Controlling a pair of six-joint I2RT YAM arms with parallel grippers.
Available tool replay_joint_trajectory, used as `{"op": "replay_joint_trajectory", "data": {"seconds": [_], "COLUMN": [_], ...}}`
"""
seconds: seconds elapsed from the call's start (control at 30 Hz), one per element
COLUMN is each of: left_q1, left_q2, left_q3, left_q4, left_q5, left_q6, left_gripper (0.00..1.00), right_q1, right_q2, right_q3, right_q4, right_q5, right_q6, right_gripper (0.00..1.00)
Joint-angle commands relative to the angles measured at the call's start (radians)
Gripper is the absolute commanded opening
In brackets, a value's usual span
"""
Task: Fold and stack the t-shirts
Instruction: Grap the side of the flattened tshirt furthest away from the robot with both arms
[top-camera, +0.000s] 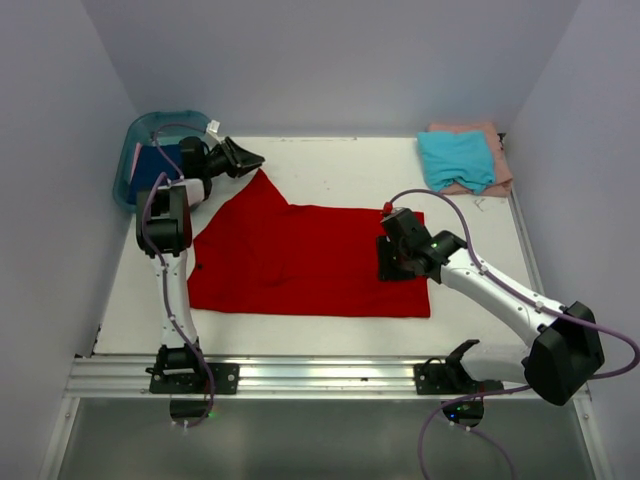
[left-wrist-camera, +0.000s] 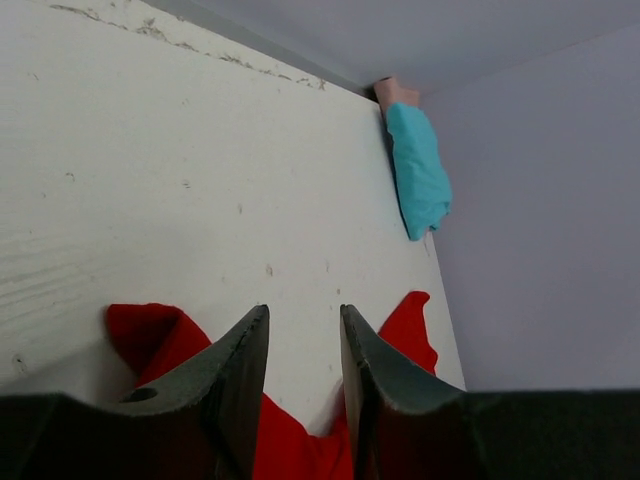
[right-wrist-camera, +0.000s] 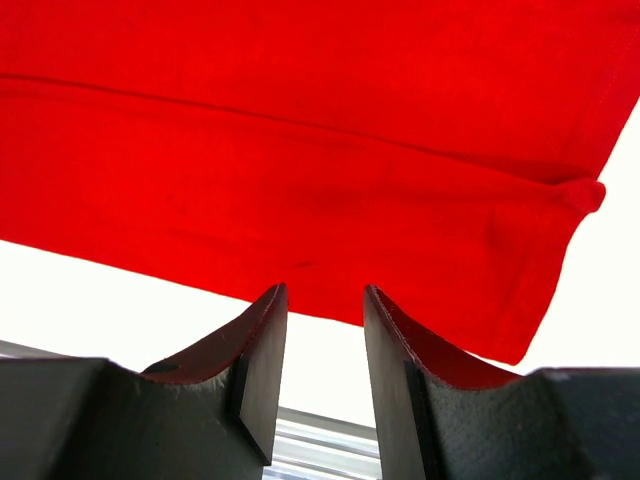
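Top view: red t-shirt lies flat at mid-frame on the table. One corner peaks toward the upper left, where the left gripper sits just beside it. Right gripper is over the shirt's right edge. Teal t-shirt lies on the pink t-shirt at upper right. Dark blue t-shirt is in the tub at upper left.

Left wrist view: left gripper jaws are apart with a narrow gap. Bare table shows between the tips and red t-shirt low in the gap. Cannot tell if any cloth is pinched.

Right wrist view: right gripper jaws are apart with nothing between them. The red t-shirt hem lies just past the tips.
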Motion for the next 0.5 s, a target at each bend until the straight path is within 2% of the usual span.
{"op": "replay_joint_trajectory", "data": {"seconds": [0.0, 0.07, 0.27, 0.4, 0.47], "left_q1": [0.006, 0.006, -0.004, -0.025, -0.036], "left_q2": [0.001, -0.009, -0.115, -0.137, -0.131], "left_q3": [0.057, 0.065, -0.001, 0.042, 0.063], "left_q4": [-0.169, -0.242, -0.299, -0.391, -0.421], "left_q5": [-0.031, -0.087, -0.278, -0.384, -0.394], "left_q6": [0.121, 0.164, 0.272, 0.337, 0.357], "left_gripper": [0.38, 0.38, 0.37, 0.38, 0.38], "right_q1": [0.004, 0.004, 0.005, 0.004, 0.004], "right_q2": [-0.004, -0.007, -0.01, -0.008, -0.007], "right_q3": [0.003, 0.003, -0.003, -0.006, -0.006], "right_q4": [-0.013, -0.011, -0.007, 0.002, 0.004], "right_q5": [0.019, 0.022, 0.012, 0.001, -0.002], "right_q6": [-0.01, -0.01, -0.01, -0.01, -0.01], "right_gripper": [0.4, 0.4, 0.39, 0.39, 0.39]}}
